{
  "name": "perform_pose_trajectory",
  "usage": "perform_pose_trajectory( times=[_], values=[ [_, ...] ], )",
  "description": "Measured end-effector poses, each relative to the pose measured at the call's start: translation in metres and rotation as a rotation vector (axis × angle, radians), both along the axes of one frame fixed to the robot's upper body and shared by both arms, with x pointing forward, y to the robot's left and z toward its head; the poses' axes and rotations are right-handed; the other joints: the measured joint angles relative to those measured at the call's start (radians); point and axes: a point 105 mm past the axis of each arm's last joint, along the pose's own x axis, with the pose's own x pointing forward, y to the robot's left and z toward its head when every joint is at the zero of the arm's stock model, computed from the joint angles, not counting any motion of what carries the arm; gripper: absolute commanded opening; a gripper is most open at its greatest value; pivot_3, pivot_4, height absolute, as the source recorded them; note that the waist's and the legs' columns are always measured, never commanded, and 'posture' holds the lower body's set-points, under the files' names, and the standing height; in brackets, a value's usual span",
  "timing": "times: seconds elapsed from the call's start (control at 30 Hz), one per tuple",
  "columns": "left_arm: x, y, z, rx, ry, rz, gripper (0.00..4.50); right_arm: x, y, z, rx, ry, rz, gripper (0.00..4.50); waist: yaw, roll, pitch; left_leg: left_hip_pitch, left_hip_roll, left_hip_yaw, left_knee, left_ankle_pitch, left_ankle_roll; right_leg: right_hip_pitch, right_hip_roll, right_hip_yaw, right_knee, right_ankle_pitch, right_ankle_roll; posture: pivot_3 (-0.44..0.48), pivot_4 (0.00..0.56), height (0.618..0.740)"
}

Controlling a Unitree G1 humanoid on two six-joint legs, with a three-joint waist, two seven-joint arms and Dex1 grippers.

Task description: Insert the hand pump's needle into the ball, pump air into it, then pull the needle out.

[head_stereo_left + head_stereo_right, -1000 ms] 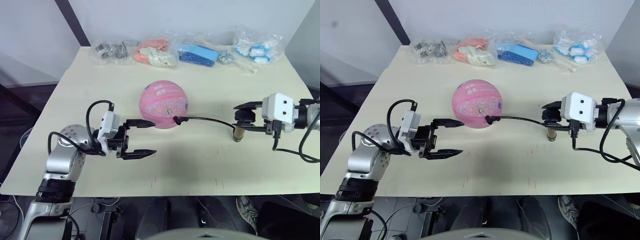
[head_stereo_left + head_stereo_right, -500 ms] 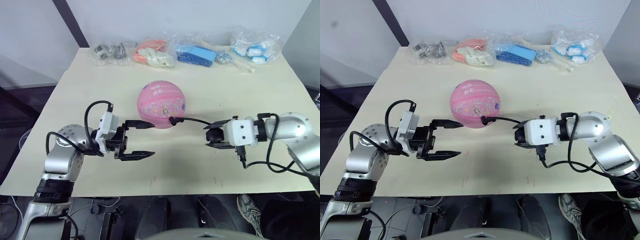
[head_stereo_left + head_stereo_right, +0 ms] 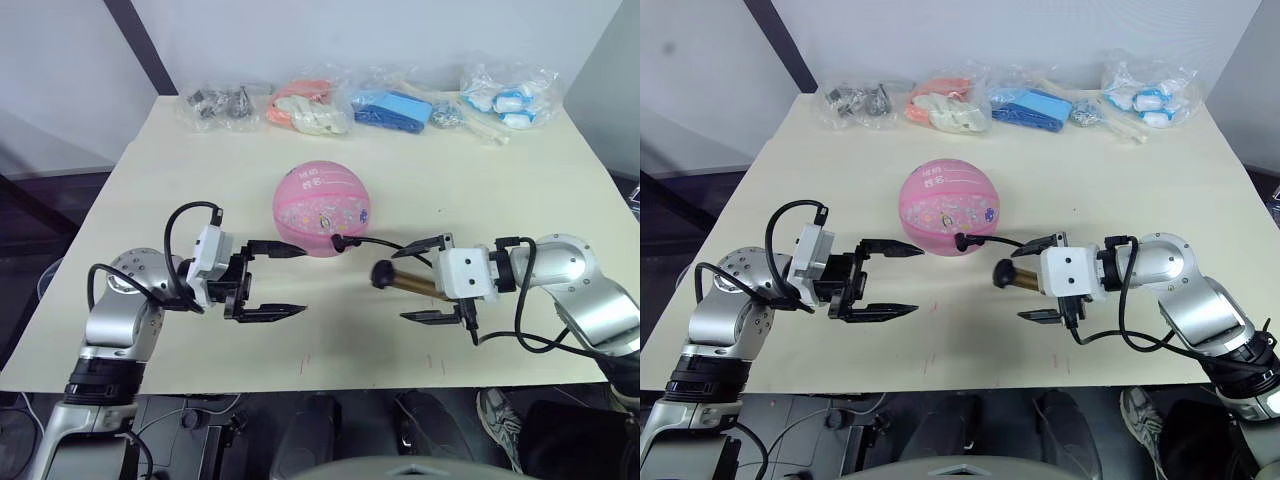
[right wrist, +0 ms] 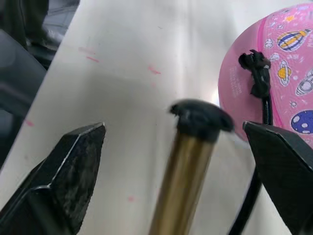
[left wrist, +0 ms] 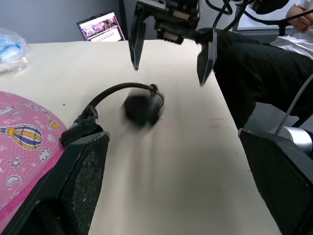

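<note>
The pink ball (image 3: 322, 208) rests round on the middle of the table. The thin black hose (image 3: 385, 243) runs from its near right side, where a black fitting (image 4: 254, 73) sits against the skin. The needle is hidden there. The gold hand pump (image 3: 405, 281) lies between the fingers of my right gripper (image 3: 424, 280), which is open and does not touch it. Its black end cap (image 4: 200, 117) points toward the ball. My left gripper (image 3: 290, 281) stands open just near-left of the ball, with nothing in it.
Clear bags line the far edge of the table (image 3: 150, 190): grey hardware (image 3: 220, 100), orange-and-white items (image 3: 305, 110), blue items (image 3: 395, 108), blue-and-white items (image 3: 505, 95). A laptop (image 5: 100, 27) lies beyond the table's right side, and a seated person's dark trousers (image 5: 254, 73) beyond its near edge, toward the right.
My right gripper swept left toward the ball with the pump, then opened; the pump now lies between its spread fingers. The hose has bunched shorter. The left gripper barely moved.
</note>
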Motion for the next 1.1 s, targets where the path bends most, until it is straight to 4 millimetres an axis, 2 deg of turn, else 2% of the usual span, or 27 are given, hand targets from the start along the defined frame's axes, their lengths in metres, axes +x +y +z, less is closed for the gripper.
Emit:
perform_pose_trajectory(
  times=[0.23,0.37,0.57,0.73,0.9,1.1],
  values=[
    [0.004,0.001,0.002,0.0,-0.015,0.002,4.5,-0.001,-0.009,0.013,0.155,0.074,-0.075,4.44,0.001,0.0,0.0,0.0,0.0,0.0,0.0,0.0,0.0,0.0,0.0,0.0,0.0,0.0,0.0,0.0,0.15,0.74],
    [0.006,0.005,0.004,-0.01,-0.023,0.023,4.5,-0.002,-0.015,0.02,0.323,0.089,-0.151,4.44,0.001,-0.001,0.0,0.0,0.0,0.0,0.0,0.0,0.001,0.0,0.0,0.0,0.0,0.0,0.0,0.0,0.15,0.74],
    [0.02,0.013,0.019,-0.059,-0.064,0.112,4.5,-0.011,-0.03,0.027,0.573,0.119,-0.266,4.44,0.001,-0.001,0.0,0.001,0.0,0.0,0.001,-0.002,0.003,0.0,0.0,0.001,0.002,0.0,0.0,0.0,0.15,0.74],
    [0.049,0.017,0.046,-0.142,-0.111,0.222,4.5,-0.02,-0.031,0.023,0.659,0.124,-0.289,4.44,0.001,-0.001,0.0,0.001,0.0,0.0,0.004,-0.002,0.003,0.001,0.002,0.001,0.004,0.001,-0.001,0.0,0.15,0.74],
    [0.08,0.011,0.066,-0.197,-0.128,0.314,4.5,-0.024,-0.026,0.023,0.709,0.125,-0.291,4.44,-0.002,-0.001,0.0,0.001,0.0,0.0,0.01,-0.002,0.004,0.001,0.004,0.001,0.009,0.001,-0.001,0.0,0.15,0.74],
    [0.108,0.002,0.076,-0.204,-0.114,0.392,4.5,-0.026,-0.021,0.019,0.74,0.131,-0.304,4.44,-0.003,-0.001,0.0,0.001,-0.001,0.001,0.012,-0.002,0.003,0.0,0.004,0.002,0.01,0.001,0.0,0.0,0.15,0.74]
  ],
)
